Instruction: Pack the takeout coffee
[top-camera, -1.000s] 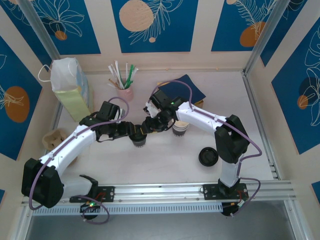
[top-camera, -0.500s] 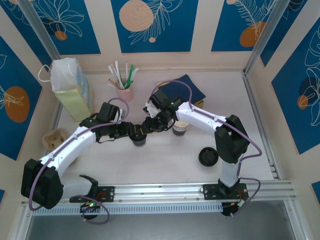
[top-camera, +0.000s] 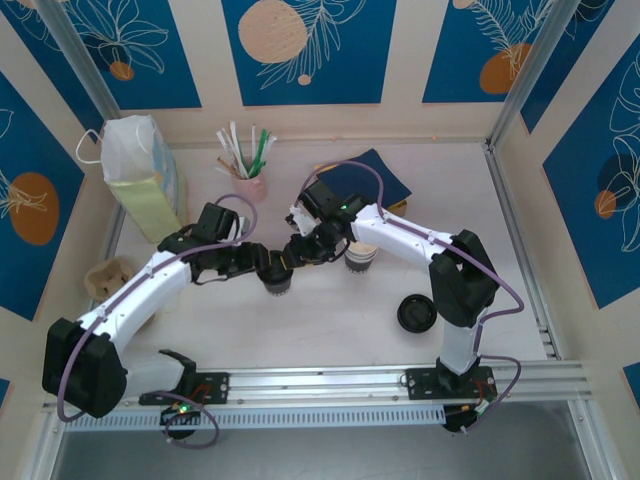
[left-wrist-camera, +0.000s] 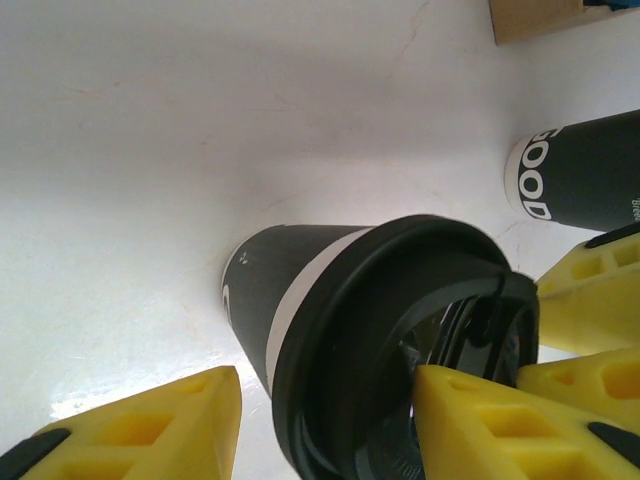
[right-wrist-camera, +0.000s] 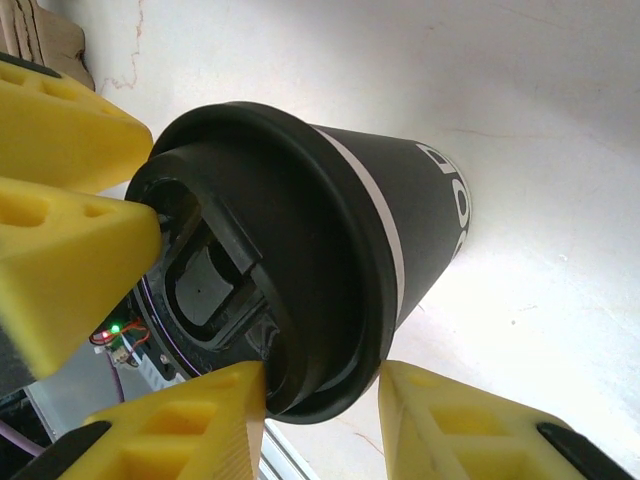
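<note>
Right, the coffee (top-camera: 278, 283) stands upright on the table (top-camera: 335, 335), both grippers meeting at its lid (right-wrist-camera: 250, 250). My left gripper (left-wrist-camera: 325, 400) straddles the rim half open, one finger clear of the wall. The right gripper (right-wrist-camera: 322, 385) brackets the opposite rim closely, but I cannot tell whether it pinches.

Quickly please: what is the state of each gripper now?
Left gripper: open, astride the rim of the small black lidded paper cup.
Right gripper: closed on that cup's lid rim.
</note>
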